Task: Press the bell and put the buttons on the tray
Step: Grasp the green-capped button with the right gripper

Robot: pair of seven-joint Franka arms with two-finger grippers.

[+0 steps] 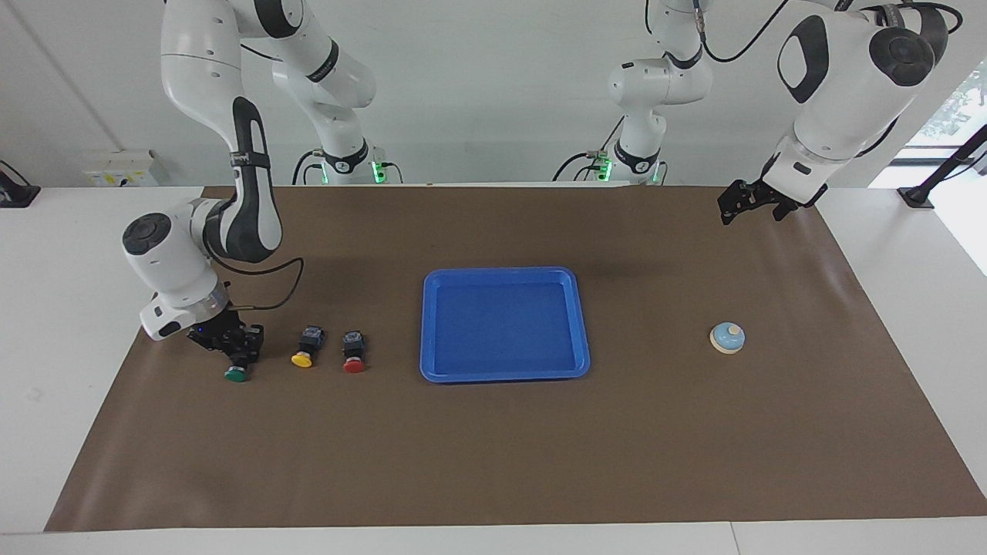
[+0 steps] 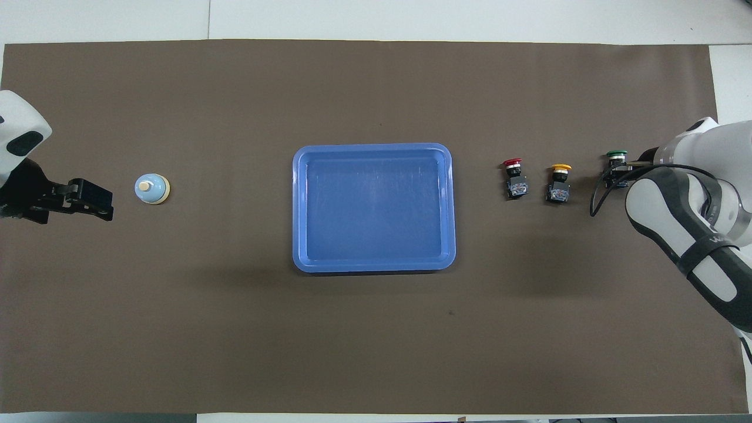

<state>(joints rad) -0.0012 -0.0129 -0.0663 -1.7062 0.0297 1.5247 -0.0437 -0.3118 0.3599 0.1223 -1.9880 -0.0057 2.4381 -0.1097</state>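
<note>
Green button [image 1: 237,375] pinched in right pincer [image 1: 239,356]

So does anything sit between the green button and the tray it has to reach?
Yes. The yellow button and red button stand in a row between the green button, gripped by the right end effector, and the tray.

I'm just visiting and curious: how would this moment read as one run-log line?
right gripper: shut on green button | left gripper: open, waiting | yellow button, red button: on mat | tray: empty | bell: untouched
</note>
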